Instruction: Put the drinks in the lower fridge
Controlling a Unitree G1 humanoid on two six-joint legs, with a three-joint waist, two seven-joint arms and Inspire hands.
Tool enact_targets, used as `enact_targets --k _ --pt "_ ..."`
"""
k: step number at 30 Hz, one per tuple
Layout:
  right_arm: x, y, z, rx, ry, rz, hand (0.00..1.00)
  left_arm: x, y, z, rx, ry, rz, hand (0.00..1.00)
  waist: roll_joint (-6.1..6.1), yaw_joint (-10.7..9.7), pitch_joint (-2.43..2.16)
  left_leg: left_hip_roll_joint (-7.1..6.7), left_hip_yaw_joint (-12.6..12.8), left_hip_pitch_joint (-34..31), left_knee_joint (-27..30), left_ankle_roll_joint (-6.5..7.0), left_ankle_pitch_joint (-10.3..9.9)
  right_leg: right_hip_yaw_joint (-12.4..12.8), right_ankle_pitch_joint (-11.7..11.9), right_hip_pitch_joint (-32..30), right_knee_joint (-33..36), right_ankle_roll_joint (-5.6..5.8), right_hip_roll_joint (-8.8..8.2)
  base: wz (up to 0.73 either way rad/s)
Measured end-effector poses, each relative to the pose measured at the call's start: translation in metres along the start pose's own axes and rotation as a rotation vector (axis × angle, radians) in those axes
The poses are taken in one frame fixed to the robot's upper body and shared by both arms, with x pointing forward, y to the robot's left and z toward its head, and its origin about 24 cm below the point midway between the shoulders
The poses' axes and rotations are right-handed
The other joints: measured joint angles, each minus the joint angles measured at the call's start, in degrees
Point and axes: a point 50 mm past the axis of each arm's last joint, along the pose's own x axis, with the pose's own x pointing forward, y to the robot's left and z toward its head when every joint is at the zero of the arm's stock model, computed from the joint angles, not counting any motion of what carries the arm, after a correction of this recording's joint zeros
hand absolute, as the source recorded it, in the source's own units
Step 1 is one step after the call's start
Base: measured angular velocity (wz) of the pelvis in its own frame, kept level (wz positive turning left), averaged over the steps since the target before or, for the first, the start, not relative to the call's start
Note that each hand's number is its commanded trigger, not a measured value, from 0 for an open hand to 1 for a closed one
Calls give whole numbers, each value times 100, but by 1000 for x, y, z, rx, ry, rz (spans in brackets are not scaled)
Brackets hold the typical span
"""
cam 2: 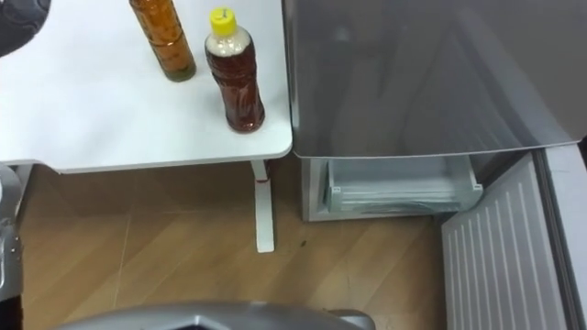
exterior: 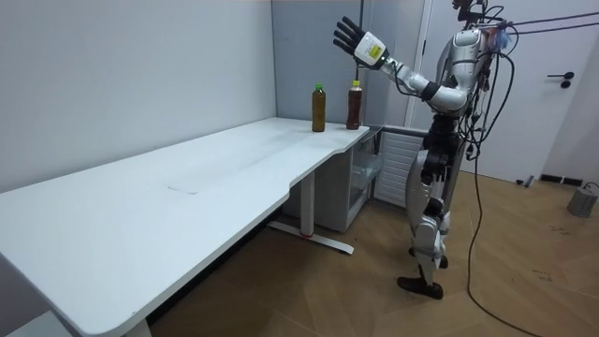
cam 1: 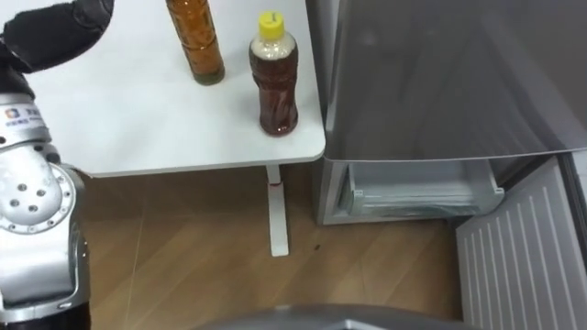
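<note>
Two drink bottles stand on the white table's (cam 1: pixel 119 119) corner beside the fridge. One is dark tea with a yellow cap (cam 1: pixel 273 82), near the table edge. The other is amber (cam 1: pixel 195 41), behind and left of it, its top cut off by the view. In the room view both bottles (exterior: pixel 354 105) (exterior: pixel 318 108) stand at the table's far end. My left hand (exterior: pixel 351 37) is raised high above them, fingers spread and holding nothing. In the left eye view it shows as a black shape (cam 1: pixel 50 32) at the upper left, apart from the bottles.
The grey fridge (cam 1: pixel 440 73) stands right of the table. Its lower door (cam 1: pixel 523 247) is swung open, showing a clear drawer (cam 1: pixel 422 192) low inside. A white table leg (cam 1: pixel 277 211) stands on the wood floor by the fridge. I stand at the table's end, facing it.
</note>
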Motion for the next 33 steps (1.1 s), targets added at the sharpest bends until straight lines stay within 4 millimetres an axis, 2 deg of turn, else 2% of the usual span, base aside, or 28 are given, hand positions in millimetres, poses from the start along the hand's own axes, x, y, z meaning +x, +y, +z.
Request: enact_targets --k 7,12,20,26,31,33 --pt "0 1 0 -10 4 18 0 5 -13 7 -39 -39 -97 0 31 -115 0 0 1 12 -10 0 1 -1 0 3 -1 0 2 0" --pt "0 1 1 -48 8 18 0 10 -20 13 -55 -70 -141 0 11 -127 -4 -1 3 20 -42 2 2 -2 0 0 -1 1 2 0" --pt "0 0 1 -126 15 9 0 7 -32 13 -76 -65 -238 0 4 -138 0 -1 22 23 -42 1 2 18 -1 -4 -8 1 3 0" --pt "0 0 3 -140 8 -2 0 5 -52 20 -135 -87 -326 0 25 -147 6 0 48 14 -43 1 2 32 -1 -11 -10 1 3 0" --pt "0 1 5 -162 7 -1 0 -1 -64 18 -215 -59 -406 0 22 -162 22 1 50 15 -50 1 2 20 -2 -10 -8 2 1 0" --pt "0 1 5 -167 7 0 0 -4 -69 11 -219 -19 -450 0 6 -169 31 1 49 14 -49 1 2 19 -2 -10 -9 2 1 0"
